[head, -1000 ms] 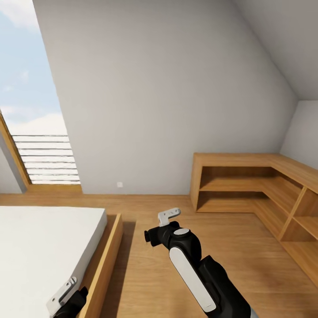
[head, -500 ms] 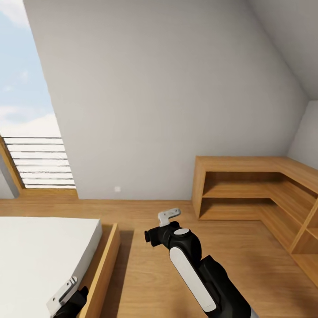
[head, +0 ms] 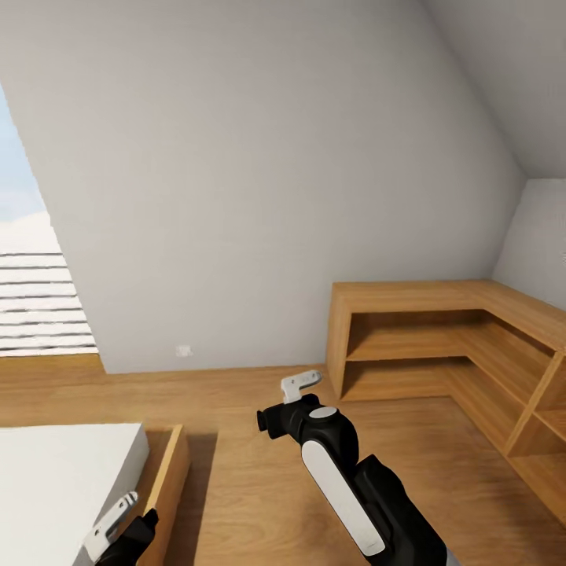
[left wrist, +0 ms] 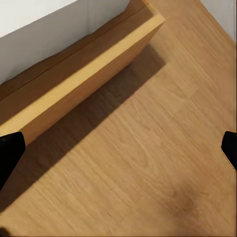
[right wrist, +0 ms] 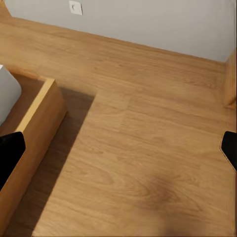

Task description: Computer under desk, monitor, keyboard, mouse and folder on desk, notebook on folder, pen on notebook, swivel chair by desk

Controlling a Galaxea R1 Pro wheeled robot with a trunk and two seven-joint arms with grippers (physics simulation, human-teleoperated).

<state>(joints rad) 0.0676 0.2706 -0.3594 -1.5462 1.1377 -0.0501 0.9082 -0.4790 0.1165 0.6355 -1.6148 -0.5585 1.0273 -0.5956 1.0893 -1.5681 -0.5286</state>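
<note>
We're in the bedroom, between bed and wooden shelf, with no desk in sight, so we judge we're searching for it, left gripper and right gripper both spread wide, holding nothing.

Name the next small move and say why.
Probably keep turning the base to search the room: ahead are a bare grey wall, a wooden corner shelf and the bed. Left gripper and right gripper carry nothing.
</note>
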